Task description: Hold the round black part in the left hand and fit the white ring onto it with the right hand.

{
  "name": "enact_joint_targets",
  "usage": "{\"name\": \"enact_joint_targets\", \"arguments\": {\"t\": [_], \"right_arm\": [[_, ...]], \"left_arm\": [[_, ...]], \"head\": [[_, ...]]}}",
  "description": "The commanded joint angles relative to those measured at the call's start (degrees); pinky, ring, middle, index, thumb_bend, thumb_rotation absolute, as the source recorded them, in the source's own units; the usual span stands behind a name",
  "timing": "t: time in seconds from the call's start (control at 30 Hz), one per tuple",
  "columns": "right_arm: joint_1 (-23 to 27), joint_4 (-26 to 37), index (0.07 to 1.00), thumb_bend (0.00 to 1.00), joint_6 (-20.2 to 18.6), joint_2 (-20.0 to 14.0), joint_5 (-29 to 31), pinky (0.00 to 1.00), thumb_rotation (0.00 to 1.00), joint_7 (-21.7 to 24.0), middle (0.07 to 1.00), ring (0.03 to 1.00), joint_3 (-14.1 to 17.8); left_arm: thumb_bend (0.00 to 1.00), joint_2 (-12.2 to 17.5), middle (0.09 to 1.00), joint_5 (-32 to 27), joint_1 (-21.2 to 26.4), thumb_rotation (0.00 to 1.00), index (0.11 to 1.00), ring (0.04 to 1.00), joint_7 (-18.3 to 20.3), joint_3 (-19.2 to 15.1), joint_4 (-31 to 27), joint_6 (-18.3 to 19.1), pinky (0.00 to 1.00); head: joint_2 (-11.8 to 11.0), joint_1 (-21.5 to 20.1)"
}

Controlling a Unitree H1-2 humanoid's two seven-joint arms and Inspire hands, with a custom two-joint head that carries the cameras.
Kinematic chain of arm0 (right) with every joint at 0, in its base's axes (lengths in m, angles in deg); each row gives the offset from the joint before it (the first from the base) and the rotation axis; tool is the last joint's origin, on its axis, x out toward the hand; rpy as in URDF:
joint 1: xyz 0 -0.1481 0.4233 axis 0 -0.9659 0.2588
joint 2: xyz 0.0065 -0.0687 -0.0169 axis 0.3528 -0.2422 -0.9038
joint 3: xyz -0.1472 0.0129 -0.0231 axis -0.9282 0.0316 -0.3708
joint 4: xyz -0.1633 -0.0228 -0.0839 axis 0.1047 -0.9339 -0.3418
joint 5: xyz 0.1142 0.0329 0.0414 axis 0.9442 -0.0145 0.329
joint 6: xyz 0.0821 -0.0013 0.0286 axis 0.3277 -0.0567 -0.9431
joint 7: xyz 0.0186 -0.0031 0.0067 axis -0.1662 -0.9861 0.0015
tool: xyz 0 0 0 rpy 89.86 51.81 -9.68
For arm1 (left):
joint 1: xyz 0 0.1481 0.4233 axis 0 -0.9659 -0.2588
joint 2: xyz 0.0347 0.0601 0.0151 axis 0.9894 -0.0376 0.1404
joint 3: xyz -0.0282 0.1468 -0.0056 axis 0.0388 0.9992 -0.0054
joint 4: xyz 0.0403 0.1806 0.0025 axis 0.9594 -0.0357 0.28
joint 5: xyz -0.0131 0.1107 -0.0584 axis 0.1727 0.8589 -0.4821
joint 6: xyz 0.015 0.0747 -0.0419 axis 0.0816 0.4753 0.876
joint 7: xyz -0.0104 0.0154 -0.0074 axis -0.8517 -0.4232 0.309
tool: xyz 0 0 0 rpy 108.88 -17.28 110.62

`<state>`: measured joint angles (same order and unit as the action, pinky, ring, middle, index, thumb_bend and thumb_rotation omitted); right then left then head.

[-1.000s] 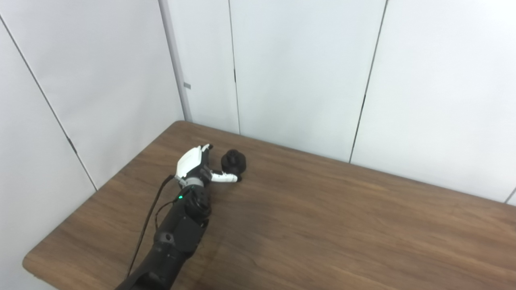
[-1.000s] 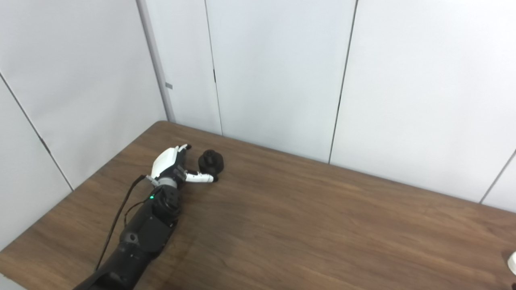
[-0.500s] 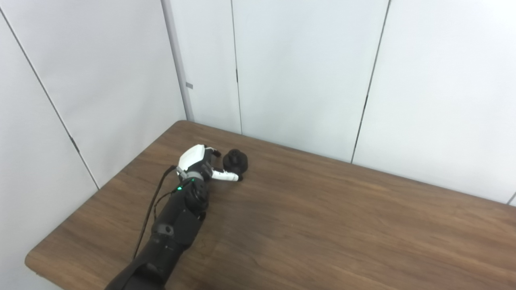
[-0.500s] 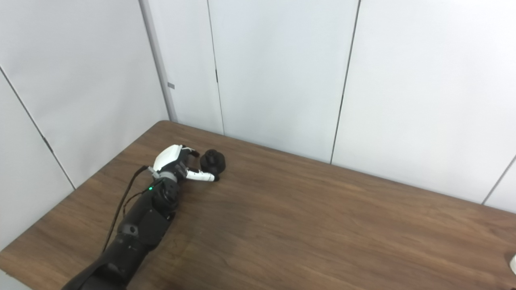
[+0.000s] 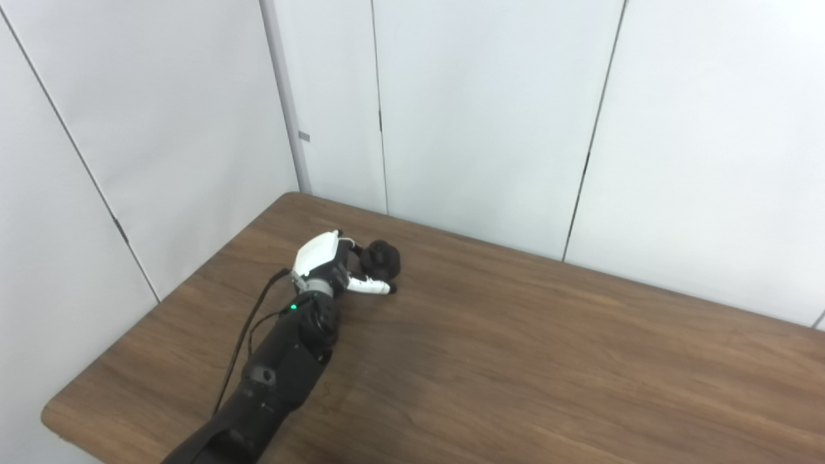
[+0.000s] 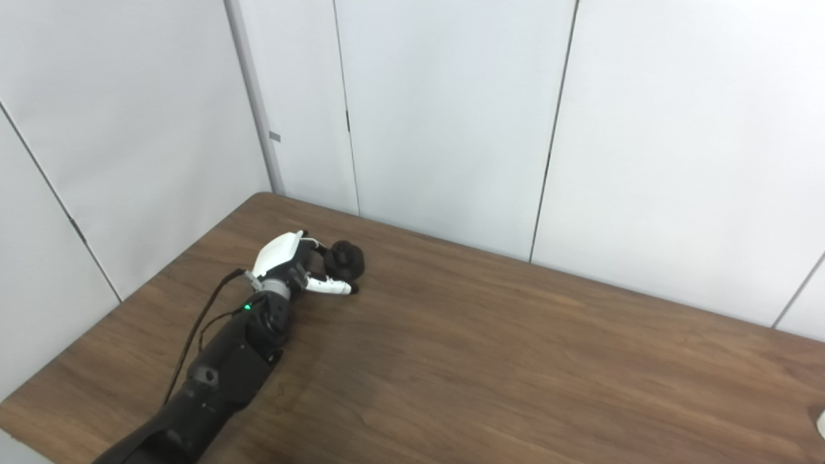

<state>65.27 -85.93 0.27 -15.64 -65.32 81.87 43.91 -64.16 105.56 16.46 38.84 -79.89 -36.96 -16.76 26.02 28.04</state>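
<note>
Left hand (image 5: 325, 264): fingers curled around the round black part (image 5: 380, 258), thumb beneath it; firm grip cannot be confirmed.
Part: on table (image 5: 515, 361), far-left corner.
Right hand: out of view.

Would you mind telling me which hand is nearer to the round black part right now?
Left. The left hand is right against the round black part, its fingers curling around it on the table. The right hand is out of view.

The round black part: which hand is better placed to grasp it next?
The left hand: it is right beside the round black part on the table, its fingers curling around it. The right hand is not in view.
</note>
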Motion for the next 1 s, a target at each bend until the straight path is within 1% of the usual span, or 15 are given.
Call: {"name": "enact_joint_targets", "arguments": {"t": [0.0, 0.1, 0.2, 0.3, 0.37, 0.53, 0.6, 0.7, 0.8, 0.9, 0.93, 0.97], "right_arm": [[-0.6, 0.4, 0.865, 0.46, -1.7, -1.4, -1.0, 0.85, 0.35, -0.4, 0.989, 0.968, 0.4], [-0.6, 0.0, 0.87, 0.48, -1.4, -1.3, -1.0, 0.84, 0.38, -0.5, 0.991, 0.967, 0.4], [-0.7, 0.0, 0.87, 0.48, -1.2, -1.1, -0.9, 0.85, 0.37, -0.6, 0.99, 0.973, 0.4], [-0.9, 0.7, 0.873, 0.5, -1.8, -1.0, -0.7, 0.84, 0.39, -0.6, 0.988, 0.966, 0.4], [-1.0, 1.1, 0.877, 0.5, -2.4, -0.9, -0.8, 0.83, 0.4, -0.7, 0.99, 0.969, 0.4], [-1.3, 1.6, 0.879, 0.48, -2.5, -0.7, -0.7, 0.84, 0.39, -0.8, 0.994, 0.975, 0.4], [-1.2, 1.4, 0.88, 0.48, -2.2, -0.7, -0.5, 0.84, 0.38, -0.8, 0.997, 0.98, 0.4], [-1.3, 1.6, 0.891, 0.48, -2.4, -0.7, -0.5, 0.84, 0.41, -0.8, 1.0, 0.986, 0.4], [-1.3, 1.6, 0.889, 0.48, -2.3, -0.7, -0.9, 0.84, 0.41, -1.0, 1.0, 0.985, 0.4], [-1.5, 1.8, 0.891, 0.47, -2.6, -0.7, -0.8, 0.86, 0.4, -1.1, 1.0, 0.996, 0.3], [-1.5, 1.8, 0.893, 0.45, -2.6, -0.7, -0.8, 0.86, 0.39, -1.1, 1.0, 0.997, 0.3], [-1.5, 1.8, 0.894, 0.45, -2.6, -0.7, -0.8, 0.86, 0.38, -1.0, 1.0, 0.998, 0.3]], "left_arm": [[1.0, -0.6, 1.0, -0.9, -0.1, 0.21, 0.68, 1.0, 1.2, 1.9, -0.8, -1.0, 1.0], [1.0, -0.7, 1.0, -0.9, -0.1, 0.22, 0.707, 1.0, 1.3, 2.6, -1.1, -0.3, 1.0], [1.0, -0.6, 1.0, -0.8, 0.1, 0.24, 0.736, 1.0, 1.6, 3.4, -1.2, 0.3, 1.0], [1.0, -0.6, 1.0, -0.5, 0.2, 0.24, 0.733, 1.0, 0.9, 4.0, -1.0, 0.2, 1.0], [1.0, -0.7, 1.0, -0.5, 0.4, 0.24, 0.724, 1.0, 0.4, 4.3, -0.6, 0.1, 1.0], [0.98, -1.3, 1.0, -0.3, 0.8, 0.24, 0.706, 1.0, -1.2, 4.7, 0.3, 0.0, 1.0], [0.96, -1.8, 1.0, -0.2, 0.9, 0.22, 0.688, 1.0, -3.0, 4.7, 0.9, -0.8, 1.0], [0.93, -2.9, 1.0, -0.8, 1.2, 0.19, 0.64, 1.0, -6.3, 4.2, 2.3, -2.6, 1.0], [0.91, -3.7, 1.0, -1.0, 1.4, 0.16, 0.61, 1.0, -9.5, 4.0, 3.8, -4.9, 1.0], [0.88, -4.3, 1.0, -1.7, 1.6, 0.12, 0.569, 1.0, -11.8, 3.8, 5.3, -7.2, 1.0], [0.67, -4.4, 0.996, -2.0, 1.7, 0.09, 0.521, 1.0, -12.6, 3.6, 5.8, -8.1, 1.0], [0.6, -4.6, 0.99, -2.4, 1.7, 0.07, 0.504, 1.0, -13.6, 3.5, 6.5, -9.0, 1.0]], "head": [[-0.1, -0.2], [-0.1, -0.2], [-0.1, -0.4], [0.0, -0.6], [-0.1, -0.7], [-0.1, -0.8], [-0.1, -0.9], [-0.1, -0.8], [-0.1, -0.9], [0.0, -0.9], [0.0, -0.9], [0.0, -0.9]]}}
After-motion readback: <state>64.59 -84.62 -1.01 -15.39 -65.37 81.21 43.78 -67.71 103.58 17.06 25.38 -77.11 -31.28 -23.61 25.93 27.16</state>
